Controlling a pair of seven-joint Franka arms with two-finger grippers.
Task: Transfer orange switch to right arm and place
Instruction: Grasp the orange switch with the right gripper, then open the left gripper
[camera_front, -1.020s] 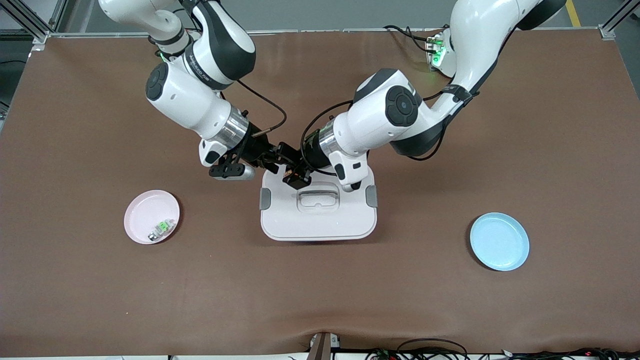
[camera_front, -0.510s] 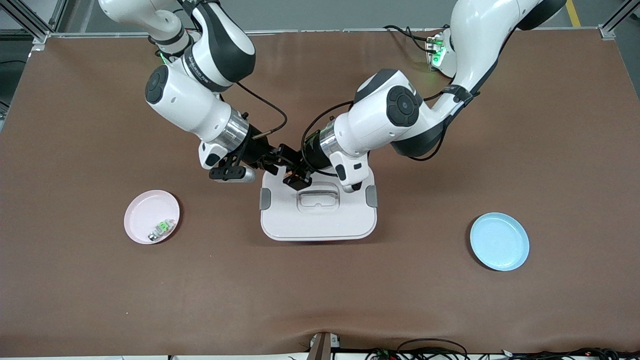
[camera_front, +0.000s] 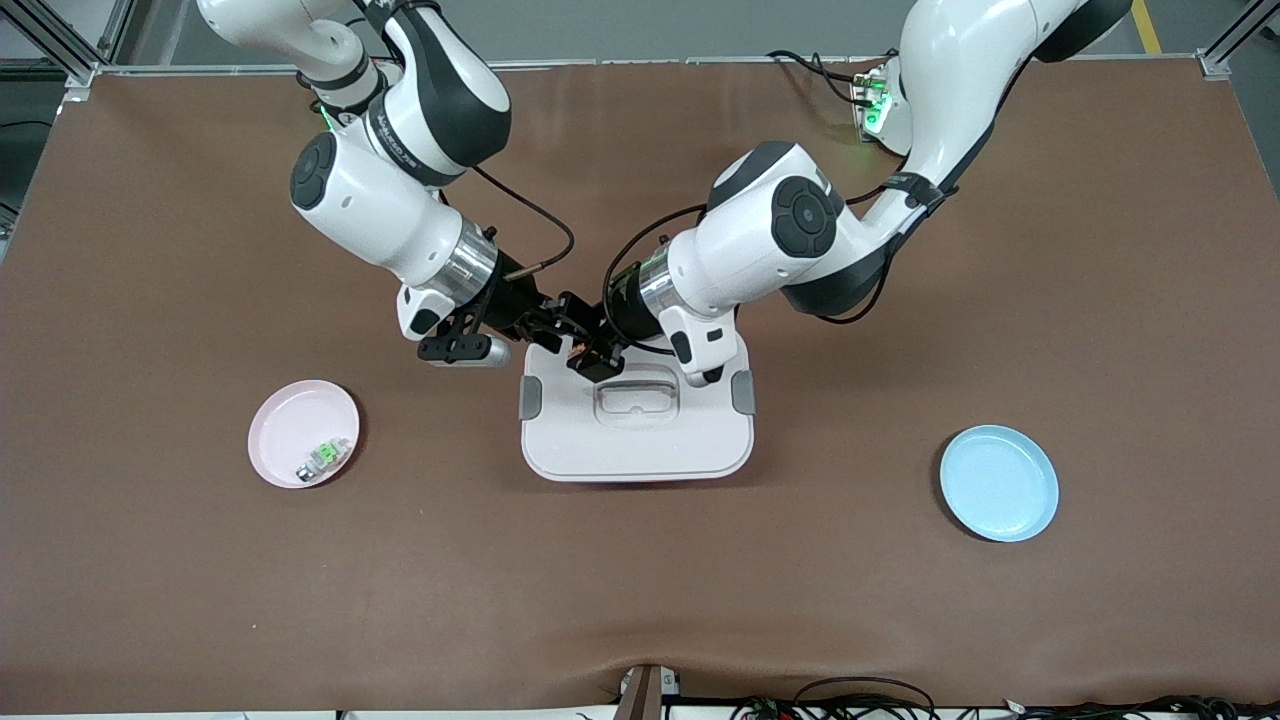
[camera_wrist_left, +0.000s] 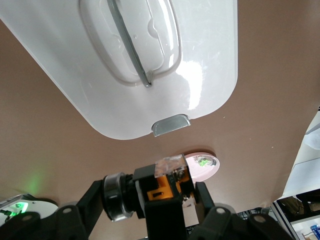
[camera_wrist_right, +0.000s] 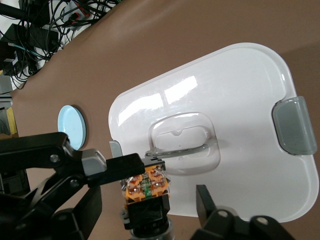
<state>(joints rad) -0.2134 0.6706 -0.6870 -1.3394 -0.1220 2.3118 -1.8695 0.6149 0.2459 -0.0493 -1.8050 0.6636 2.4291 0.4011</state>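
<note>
Small black blocky orange switch (camera_front: 583, 349) with orange markings, held up over the farther edge of the white rectangular plastic lid (camera_front: 636, 440) mid-tabletop, between the 2 grippers. Left gripper (camera_front: 592, 352) over that lid edge, jaws clamped on the switch, as the left wrist view shows (camera_wrist_left: 167, 182). Right gripper (camera_front: 555, 318) just beside it, 1 finger (camera_wrist_right: 107, 167) against the switch (camera_wrist_right: 147, 186), the second finger (camera_wrist_right: 205, 200) clear of it, jaws wide. Pink round plate (camera_front: 284, 420) toward the right arm's end of the brown tabletop (camera_front: 640, 590), carrying a small green-and-clear part (camera_front: 322, 457). Blue round plate (camera_front: 999, 484) toward the left arm's end.
</note>
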